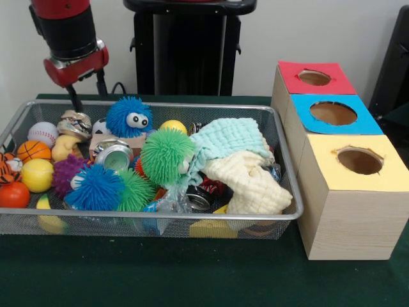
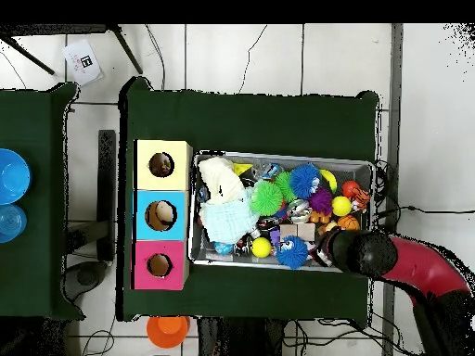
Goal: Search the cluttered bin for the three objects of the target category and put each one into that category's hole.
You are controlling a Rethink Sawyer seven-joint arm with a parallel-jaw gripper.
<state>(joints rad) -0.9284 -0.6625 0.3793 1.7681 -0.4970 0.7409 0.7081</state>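
Many toys are being crowded in the bin (image 1: 281, 216), beside the hole (image 1: 333, 113); a neighbour could be snagged. The gripper (image 1: 75, 101) is being hung over the bin's far corner from the hole, fingers open.

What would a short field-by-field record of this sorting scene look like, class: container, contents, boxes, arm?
container: bin, silver wire mesh, on a green table
contents: spiky balls, sports balls, crushed cans, a pale blue cloth and a cream cloth
boxes: three wooden boxes beside the bin, tops red, blue, yellow
target: the hole in the blue top
arm: gripper reaching into the bin's far corner, fingers open
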